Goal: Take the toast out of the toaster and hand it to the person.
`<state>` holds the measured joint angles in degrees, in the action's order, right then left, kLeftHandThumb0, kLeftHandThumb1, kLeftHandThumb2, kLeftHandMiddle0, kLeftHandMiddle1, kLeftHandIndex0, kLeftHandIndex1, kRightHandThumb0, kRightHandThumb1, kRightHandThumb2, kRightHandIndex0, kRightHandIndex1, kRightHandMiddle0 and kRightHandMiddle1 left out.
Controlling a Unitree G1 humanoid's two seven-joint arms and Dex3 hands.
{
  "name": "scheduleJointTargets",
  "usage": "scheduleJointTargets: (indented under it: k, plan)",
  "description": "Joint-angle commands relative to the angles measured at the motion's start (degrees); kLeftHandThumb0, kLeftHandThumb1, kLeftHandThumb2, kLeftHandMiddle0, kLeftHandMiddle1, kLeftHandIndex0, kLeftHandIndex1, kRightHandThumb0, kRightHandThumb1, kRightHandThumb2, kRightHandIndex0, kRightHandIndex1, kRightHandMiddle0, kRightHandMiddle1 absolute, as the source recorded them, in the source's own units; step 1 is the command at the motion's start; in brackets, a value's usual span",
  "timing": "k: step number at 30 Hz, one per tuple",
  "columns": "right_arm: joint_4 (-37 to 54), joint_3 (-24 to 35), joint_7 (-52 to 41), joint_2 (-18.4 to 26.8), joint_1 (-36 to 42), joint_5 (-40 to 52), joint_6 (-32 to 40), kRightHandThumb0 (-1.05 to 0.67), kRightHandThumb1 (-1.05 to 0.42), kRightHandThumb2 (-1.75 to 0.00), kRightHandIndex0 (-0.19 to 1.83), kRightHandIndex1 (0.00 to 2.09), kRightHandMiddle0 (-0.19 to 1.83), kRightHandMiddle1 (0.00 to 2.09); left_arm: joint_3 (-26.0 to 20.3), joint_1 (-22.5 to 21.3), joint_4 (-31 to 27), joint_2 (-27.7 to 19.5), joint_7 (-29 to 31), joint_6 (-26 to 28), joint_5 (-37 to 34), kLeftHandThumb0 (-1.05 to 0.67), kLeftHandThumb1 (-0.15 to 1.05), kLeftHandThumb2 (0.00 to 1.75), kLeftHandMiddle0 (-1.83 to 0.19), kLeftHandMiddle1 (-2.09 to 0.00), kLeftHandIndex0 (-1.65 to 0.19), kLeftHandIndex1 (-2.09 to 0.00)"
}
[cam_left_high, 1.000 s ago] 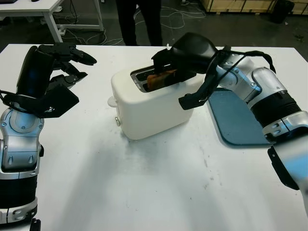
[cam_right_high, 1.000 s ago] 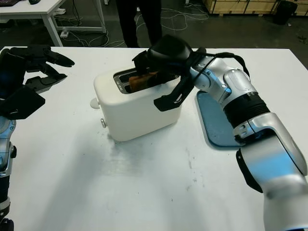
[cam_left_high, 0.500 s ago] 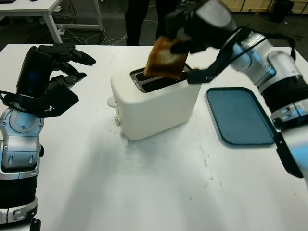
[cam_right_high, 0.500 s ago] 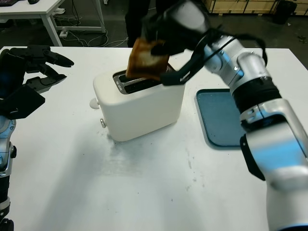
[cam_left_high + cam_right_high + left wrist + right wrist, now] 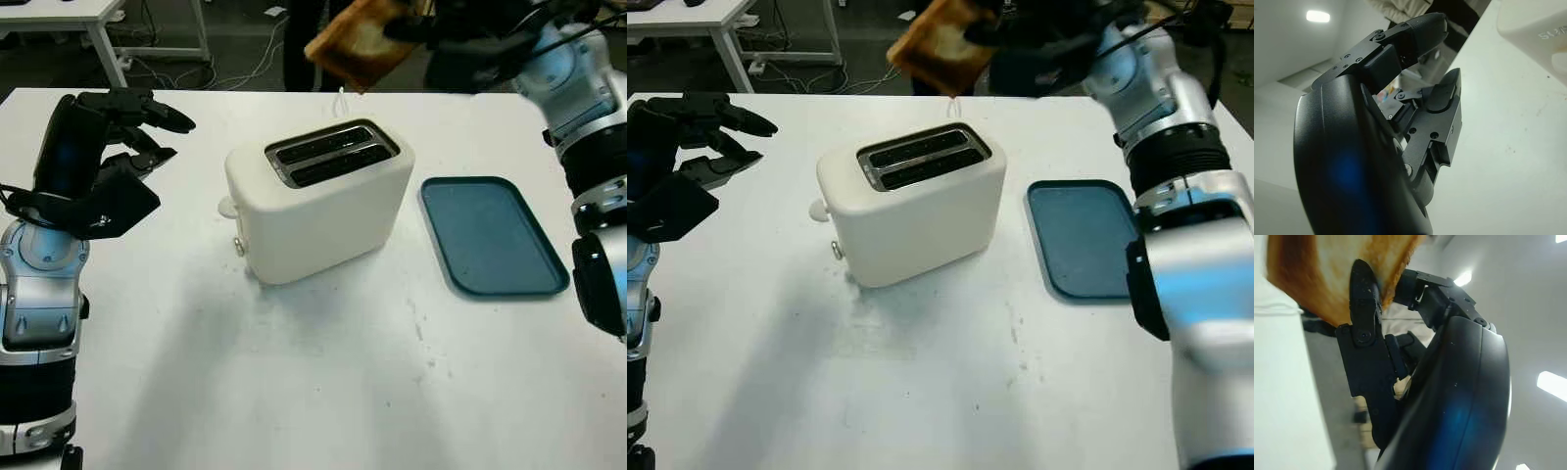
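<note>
The white table point(image 5: 294, 392) carries the white toaster point(image 5: 318, 211), both slots dark, and a blue tray point(image 5: 490, 235) beside it. The left hand point(image 5: 127, 127) hovers open at the table's left side. The right hand point(image 5: 1038, 39), partly cut off at the frame top, pinches the toast point(image 5: 358, 39) high above the toaster's far side.

Toaster point(image 5: 318, 201) mid-table point(image 5: 313, 392), tray point(image 5: 492, 235) to its right, toast point(image 5: 355, 41) above.

Embossed lettering on the toaster point(image 5: 1542, 34) wall (seen upside down, approx. "SWI…"), not fully legible.
</note>
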<state>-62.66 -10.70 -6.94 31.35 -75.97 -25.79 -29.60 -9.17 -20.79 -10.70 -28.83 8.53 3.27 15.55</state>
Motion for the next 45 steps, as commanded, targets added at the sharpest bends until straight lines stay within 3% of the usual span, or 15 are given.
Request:
scheduleJointTargets:
  k: [1,4,6,7,11,12,14,16,18,21,23,28,34,38,45]
  plan:
    - [-2.1,1.6,-0.5,0.5,-1.7,2.1,1.4,-0.42,-0.92,-0.39,0.88,1.75,0.65,1.55,-0.1,0.6,-0.4,0.0,-0.3,-0.2,-0.3,0.07,0.85,0.0,-0.92,-1.02,-0.98,-0.51]
    - [-5.4,2.3,0.8,1.4,-1.9,2.2,2.6,-0.39,-0.92,-0.42,0.89,1.75,0.64,1.72,-0.1,0.6,-0.6,0.0,-0.2,0.2,-0.1,0.07,0.85,0.0,-0.92,-1.01,-0.98,-0.51]
    - [-7.0,3.7,1.4,1.5,-1.7,3.6,5.1,-0.4,-0.92,-0.39,0.89,1.75,0.59,1.68,-0.1,0.6,-0.6,0.1,-0.2,0.4,-0.3,0.08,0.85,0.0,-0.91,-1.01,-0.98,-0.51]
    - [-7.5,4.2,2.0,1.6,-1.4,4.0,5.9,-0.39,-0.92,-0.38,0.87,1.75,0.6,1.56,-0.1,0.6,-0.4,0.0,-0.2,0.0,-0.3,0.08,0.85,0.0,-0.91,-1.01,-0.98,-0.51]
    - [-9.1,6.4,4.2,1.6,0.2,5.6,9.1,-0.38,-0.92,-0.39,0.88,1.75,0.62,1.73,0.0,0.6,0.0,0.0,-0.4,-0.7,-0.2,0.07,0.85,0.0,-0.94,-1.02,-0.98,-0.51]
    - [-9.5,7.1,5.0,1.5,0.7,6.2,10.3,-0.35,-0.92,-0.38,0.78,1.75,0.49,1.63,0.1,0.6,-0.3,0.1,-0.5,-0.2,0.0,0.05,0.85,0.0,-0.94,-1.02,-0.98,-0.51]
    - [-9.7,7.9,6.4,1.7,2.1,6.9,11.1,-0.35,-0.92,-0.37,0.59,1.75,0.47,1.16,0.1,0.6,-0.4,0.2,-0.5,0.2,0.1,0.04,0.85,0.0,-0.93,-1.02,-0.98,-0.51]
    - [-9.6,9.0,6.7,1.6,3.6,8.2,11.7,-0.32,-0.92,-0.38,0.74,1.75,0.54,1.58,0.1,0.6,-0.4,0.2,-0.5,0.2,0.1,0.04,0.85,0.0,-0.92,-1.01,-0.98,-0.51]
    - [-9.4,10.8,5.9,1.2,4.9,10.4,12.0,-0.28,-0.92,-0.39,0.8,1.75,0.52,1.71,0.2,0.6,-0.6,0.2,-0.4,0.5,0.2,0.04,0.85,0.0,-0.92,-1.01,-0.98,-0.51]
    - [-9.2,13.0,4.9,0.7,7.1,13.1,11.3,-0.22,-0.92,-0.41,0.81,1.75,0.49,1.71,0.2,0.5,-0.6,0.2,-0.3,0.5,0.1,0.03,0.86,0.0,-0.92,-1.01,-0.98,-0.51]
    - [-9.3,13.7,4.8,0.3,8.1,14.1,11.6,-0.21,-0.92,-0.43,0.73,1.75,0.38,1.54,0.2,0.5,-0.6,0.4,-0.3,0.7,-0.2,0.04,0.86,0.0,-0.92,-1.01,-0.97,-0.51]
    - [-9.7,15.3,6.2,-1.0,10.3,16.2,12.9,-0.16,-0.92,-0.43,0.75,1.75,0.46,1.74,0.3,0.5,-0.7,0.3,-0.2,0.8,0.0,0.05,0.85,0.0,-0.91,-1.01,-0.97,-0.51]
    - [-10.1,16.9,7.1,-3.1,11.4,18.2,18.6,-0.12,-0.92,-0.46,0.62,1.75,0.26,1.75,0.2,0.4,-0.2,0.3,-0.2,-0.2,-0.6,0.07,0.85,0.0,-0.93,-1.03,-0.98,-0.52]
    - [-10.4,19.3,5.2,-4.3,12.3,21.0,19.3,-0.12,-0.92,-0.5,0.68,1.75,0.37,1.75,0.2,0.3,-0.3,0.1,-0.1,0.3,-0.3,0.05,0.85,0.0,-0.92,-1.04,-0.97,-0.53]
    - [-11.8,22.4,2.8,-5.9,13.2,24.2,20.6,-0.2,-0.92,-0.49,0.64,1.75,0.35,1.75,0.1,0.2,0.6,-0.1,-0.1,-0.6,-0.5,0.04,0.85,0.0,-0.92,-1.05,-0.97,-0.53]
